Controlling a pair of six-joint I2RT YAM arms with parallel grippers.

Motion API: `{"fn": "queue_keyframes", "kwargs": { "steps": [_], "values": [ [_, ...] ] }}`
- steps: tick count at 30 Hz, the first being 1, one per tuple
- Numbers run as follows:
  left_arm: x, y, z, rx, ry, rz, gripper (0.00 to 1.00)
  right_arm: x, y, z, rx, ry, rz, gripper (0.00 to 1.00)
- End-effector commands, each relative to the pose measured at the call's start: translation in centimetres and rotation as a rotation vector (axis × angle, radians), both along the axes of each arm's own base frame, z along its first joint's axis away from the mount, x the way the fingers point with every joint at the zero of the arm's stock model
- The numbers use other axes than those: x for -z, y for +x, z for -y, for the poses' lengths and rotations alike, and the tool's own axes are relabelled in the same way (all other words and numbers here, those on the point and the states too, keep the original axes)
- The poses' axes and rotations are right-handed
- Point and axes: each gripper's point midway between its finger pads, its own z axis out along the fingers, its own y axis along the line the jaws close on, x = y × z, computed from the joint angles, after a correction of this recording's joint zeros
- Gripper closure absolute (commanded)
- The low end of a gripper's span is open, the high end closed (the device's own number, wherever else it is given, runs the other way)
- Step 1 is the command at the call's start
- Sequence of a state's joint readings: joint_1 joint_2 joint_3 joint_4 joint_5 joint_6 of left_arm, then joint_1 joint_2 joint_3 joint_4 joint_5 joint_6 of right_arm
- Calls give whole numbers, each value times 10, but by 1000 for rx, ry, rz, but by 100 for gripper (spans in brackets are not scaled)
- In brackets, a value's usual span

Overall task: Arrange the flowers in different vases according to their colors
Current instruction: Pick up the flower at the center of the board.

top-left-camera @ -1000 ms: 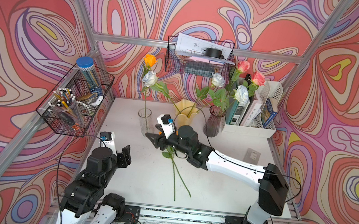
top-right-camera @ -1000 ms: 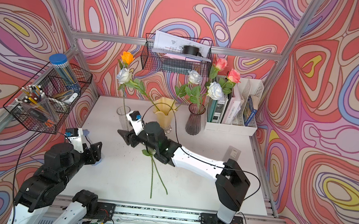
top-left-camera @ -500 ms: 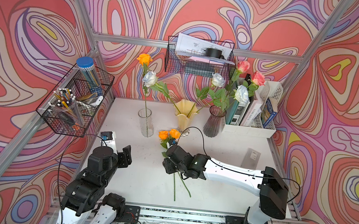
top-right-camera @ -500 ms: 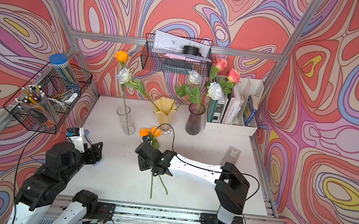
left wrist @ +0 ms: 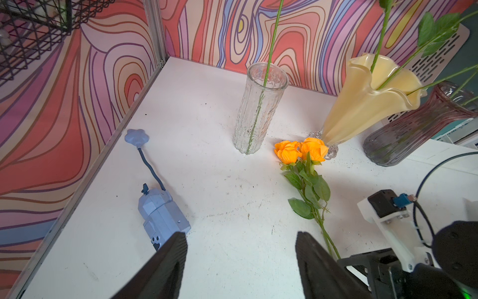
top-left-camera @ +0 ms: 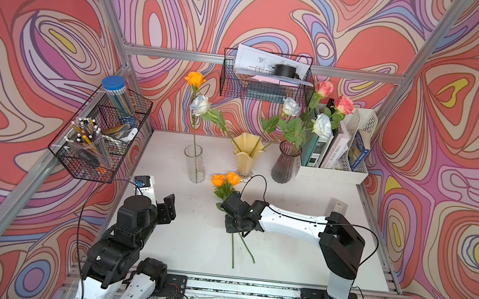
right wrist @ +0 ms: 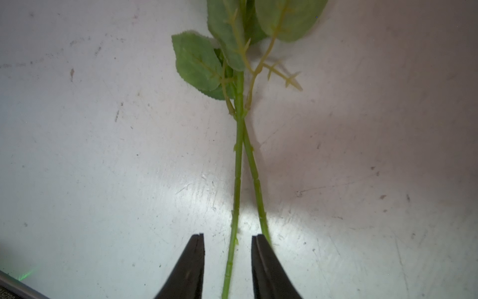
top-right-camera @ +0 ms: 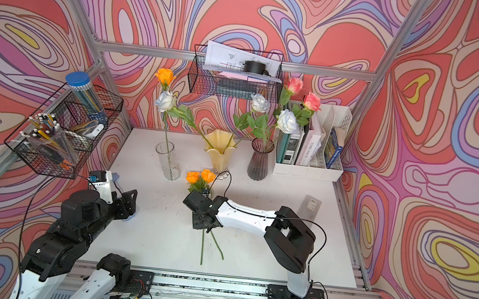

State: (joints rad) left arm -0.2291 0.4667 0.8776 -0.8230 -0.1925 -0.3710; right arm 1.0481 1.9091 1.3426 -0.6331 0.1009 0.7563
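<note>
Two orange flowers (top-left-camera: 226, 179) (top-right-camera: 200, 176) (left wrist: 300, 151) lie side by side on the white table, their stems crossing (right wrist: 238, 181). My right gripper (top-left-camera: 234, 228) (top-right-camera: 202, 224) (right wrist: 228, 236) is down over those stems. Its jaws are narrowly open around one stem, with a gap on each side; the other stem passes under the outside of one finger. Of the vases, the clear cylinder (top-left-camera: 194, 163) holds one orange rose (top-left-camera: 195, 79). White roses (top-left-camera: 291, 106) and pink roses (top-left-camera: 344, 104) rise from the yellow vase (top-left-camera: 247, 154) and the purple vase (top-left-camera: 286, 161). My left gripper (top-left-camera: 168, 209) (left wrist: 240, 235) is open and empty at the front left.
A blue toy on a cord (left wrist: 160, 214) lies by the left wall near my left gripper. A wire basket of pens (top-left-camera: 101, 137) hangs on the left, another wire basket (top-left-camera: 266, 79) on the back wall. A white book organiser (top-left-camera: 335, 155) stands back right.
My right gripper pulled back from beside the clear vase to the stems lying on the table, came down over them and narrowed its jaws. The left arm stayed still.
</note>
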Motion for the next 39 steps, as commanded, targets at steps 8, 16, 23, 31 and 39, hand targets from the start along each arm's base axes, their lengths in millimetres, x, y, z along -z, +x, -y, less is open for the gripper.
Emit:
{"fn": "queue_keyframes", "kwargs": {
  "steps": [8,16,23,31,39],
  "values": [
    [-1,0,0,1,-5,9,28,22,-2,-6,-9,-17,-53,72],
    [-1,0,0,1,-6,13,28,38,6,-5,5,-37,-75,75],
    [-2,-1,0,4,-6,20,28,57,8,2,-6,-103,-115,87],
    [-3,-2,0,4,-5,23,28,57,14,13,7,-153,-83,100],
    [-2,-2,0,4,-8,24,28,14,35,10,-22,-49,13,100]
  ]
}}
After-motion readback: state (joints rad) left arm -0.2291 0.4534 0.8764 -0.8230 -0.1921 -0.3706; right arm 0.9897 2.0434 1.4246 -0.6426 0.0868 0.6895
